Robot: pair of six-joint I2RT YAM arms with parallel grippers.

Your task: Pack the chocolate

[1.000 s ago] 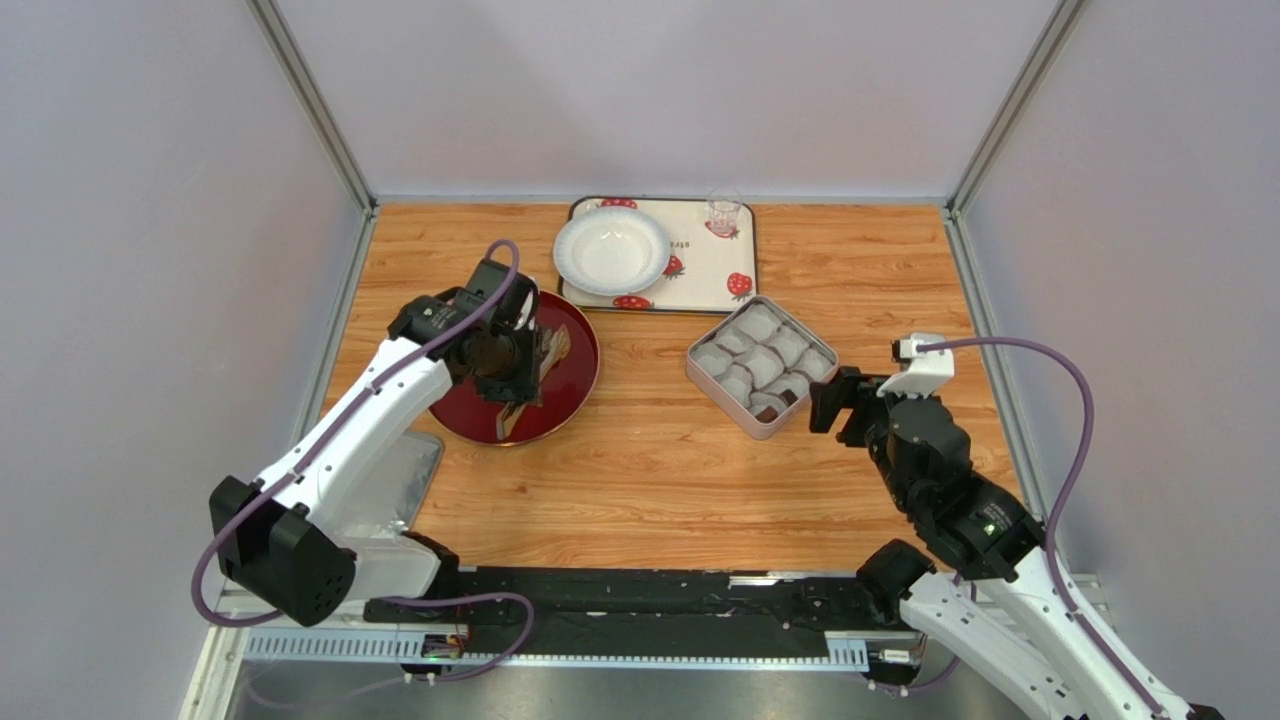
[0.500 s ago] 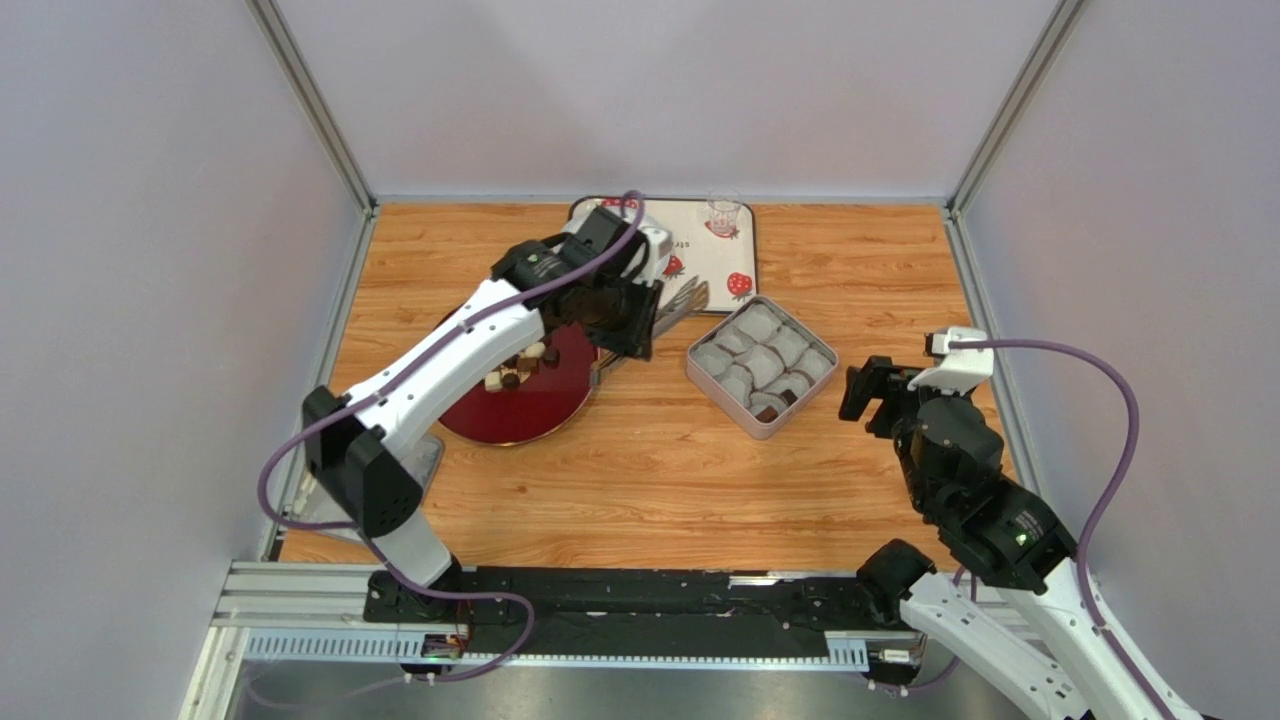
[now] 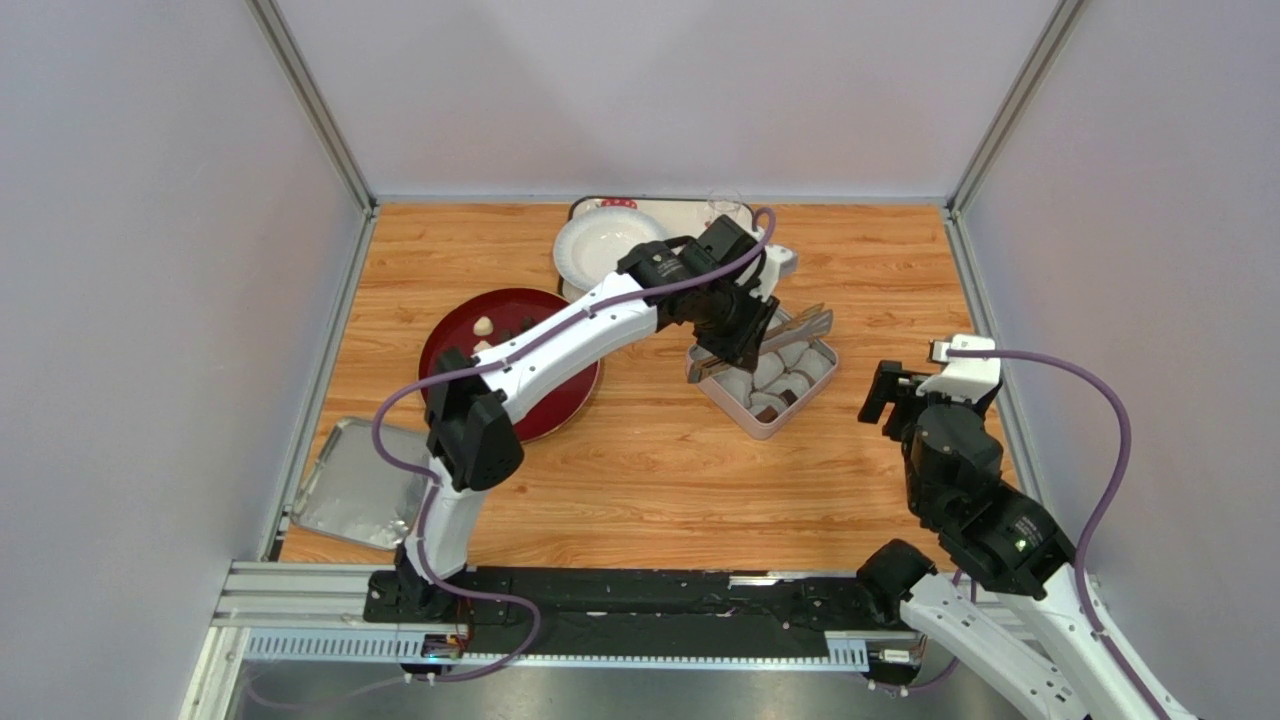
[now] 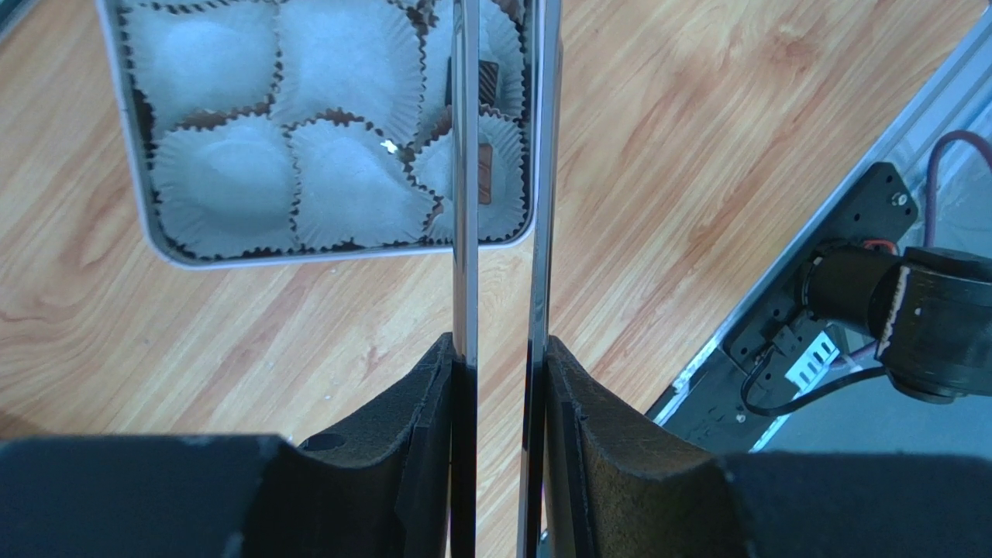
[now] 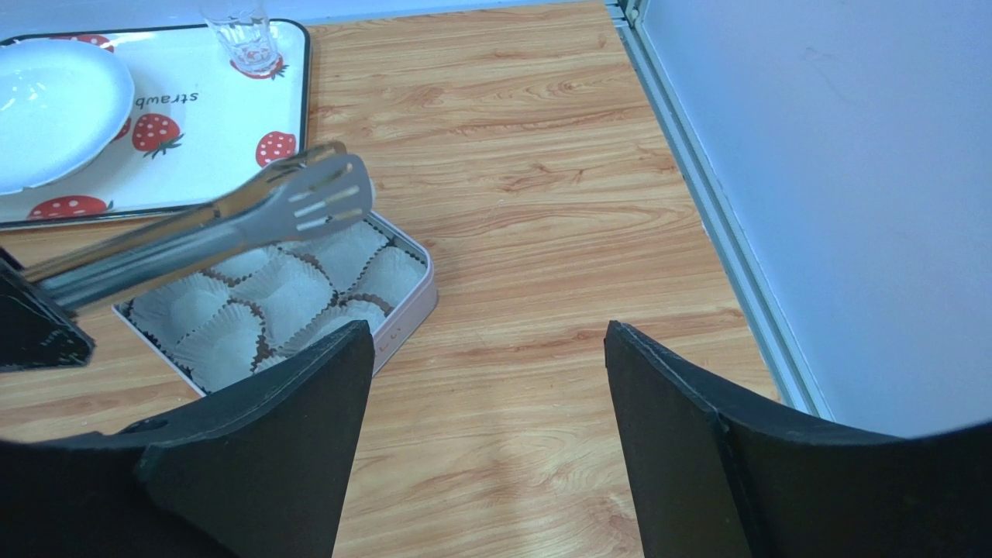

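Observation:
My left gripper (image 3: 747, 333) (image 4: 501, 343) is shut on metal tongs (image 3: 796, 326) (image 4: 466, 233) (image 5: 233, 227), whose blades reach over the square tin (image 3: 736, 402) (image 4: 119, 105) (image 5: 410, 312) of white paper cups. A dark brown chocolate (image 4: 484, 174) shows between the blades, over a cup; whether the tongs grip it I cannot tell. Another dark piece (image 3: 769, 408) lies in the tin's near corner. A cream piece (image 3: 483, 326) lies on the red plate (image 3: 526, 308). My right gripper (image 3: 890, 393) (image 5: 489, 337) hangs open and empty, right of the tin.
A white bowl (image 3: 601, 243) (image 5: 47, 99) and a small glass (image 5: 245, 29) stand on the strawberry tray (image 5: 233, 128) at the back. A silver lid (image 3: 353, 480) lies at the near left. Grey walls close in the table on the left, back and right.
My left arm has swung right with the tongs, from over the red plate to over the tin. My right gripper has drawn back a little to the right.

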